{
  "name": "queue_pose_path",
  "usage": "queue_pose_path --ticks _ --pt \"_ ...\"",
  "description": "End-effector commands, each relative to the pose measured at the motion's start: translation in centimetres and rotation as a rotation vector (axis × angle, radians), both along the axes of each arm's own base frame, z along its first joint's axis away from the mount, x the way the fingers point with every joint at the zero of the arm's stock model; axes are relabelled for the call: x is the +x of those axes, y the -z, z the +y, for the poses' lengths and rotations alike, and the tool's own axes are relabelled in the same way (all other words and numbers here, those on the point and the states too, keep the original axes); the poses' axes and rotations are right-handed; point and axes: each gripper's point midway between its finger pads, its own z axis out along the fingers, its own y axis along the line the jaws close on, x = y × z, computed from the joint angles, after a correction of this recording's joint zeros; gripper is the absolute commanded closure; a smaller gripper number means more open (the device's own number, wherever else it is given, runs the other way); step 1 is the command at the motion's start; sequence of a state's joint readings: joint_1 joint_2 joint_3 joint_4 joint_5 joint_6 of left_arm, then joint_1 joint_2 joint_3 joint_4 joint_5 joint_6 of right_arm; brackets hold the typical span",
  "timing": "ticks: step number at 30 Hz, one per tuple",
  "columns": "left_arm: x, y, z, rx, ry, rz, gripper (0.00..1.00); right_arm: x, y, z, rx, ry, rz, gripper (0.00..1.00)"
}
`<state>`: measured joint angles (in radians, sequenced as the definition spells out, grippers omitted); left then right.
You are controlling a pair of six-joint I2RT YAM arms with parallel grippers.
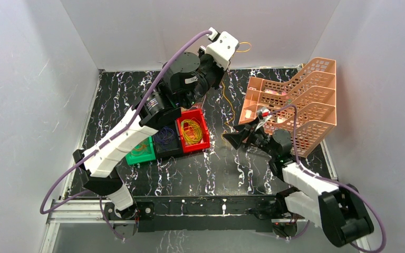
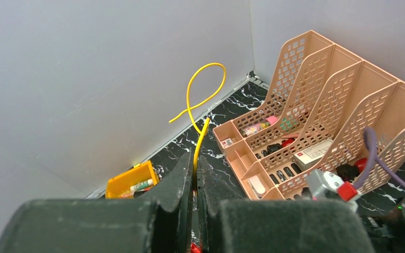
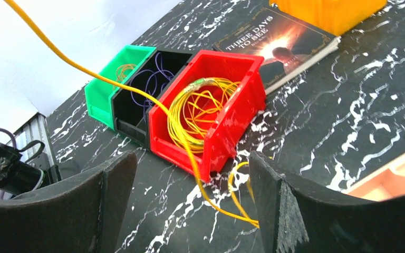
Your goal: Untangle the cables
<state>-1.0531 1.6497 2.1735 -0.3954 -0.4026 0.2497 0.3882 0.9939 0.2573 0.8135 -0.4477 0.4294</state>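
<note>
My left gripper is shut on a thin yellow cable, raised high near the back wall. The cable's end loops above the jaws. In the top view the cable hangs down to the table by my right gripper. My right gripper is open and low over the table. The yellow cable crosses between its fingers and curls on the table by the right finger. A red bin holds coiled yellow cables. A black bin holds purple cables, a green bin orange ones.
A peach file rack with small items stands at the right, close behind my right arm. A book and a yellow bin lie behind the red bin. The three bins sit under my left arm. Grey walls enclose the table.
</note>
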Motion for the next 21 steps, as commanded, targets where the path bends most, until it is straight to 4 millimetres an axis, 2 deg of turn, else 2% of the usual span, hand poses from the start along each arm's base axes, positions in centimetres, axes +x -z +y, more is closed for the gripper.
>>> queue_pose_path --ticks 1,4,7,9,11,16,21 --pt "-0.9 -3.0 1.3 -0.069 0.008 -0.033 1.00 1.1 -6.1 2.5 0.068 -0.101 -0.184 0.16" --pt "-1.1 -3.3 1.3 -0.079 0.015 -0.035 1.00 2.1 -5.1 3.5 0.069 -0.131 -0.109 0.22" --pt "-1.1 -3.8 1.3 -0.085 0.019 -0.046 1.00 2.7 -3.7 4.4 0.085 -0.162 -0.037 0.34" --pt "-1.0 -4.2 1.2 -0.074 0.017 -0.061 1.00 2.4 -2.9 5.2 0.095 -0.207 0.001 0.44" --pt "-0.7 -4.7 1.2 -0.063 0.005 -0.080 1.00 1.9 -2.1 6.1 0.094 -0.245 0.033 0.49" --pt "-0.3 -6.4 1.8 -0.071 -0.029 -0.142 1.00 0.0 0.8 7.8 0.058 -0.271 0.114 0.54" --pt "-0.2 -8.4 2.8 -0.100 -0.060 -0.208 1.00 -2.5 4.2 8.1 0.004 -0.265 0.190 0.56"
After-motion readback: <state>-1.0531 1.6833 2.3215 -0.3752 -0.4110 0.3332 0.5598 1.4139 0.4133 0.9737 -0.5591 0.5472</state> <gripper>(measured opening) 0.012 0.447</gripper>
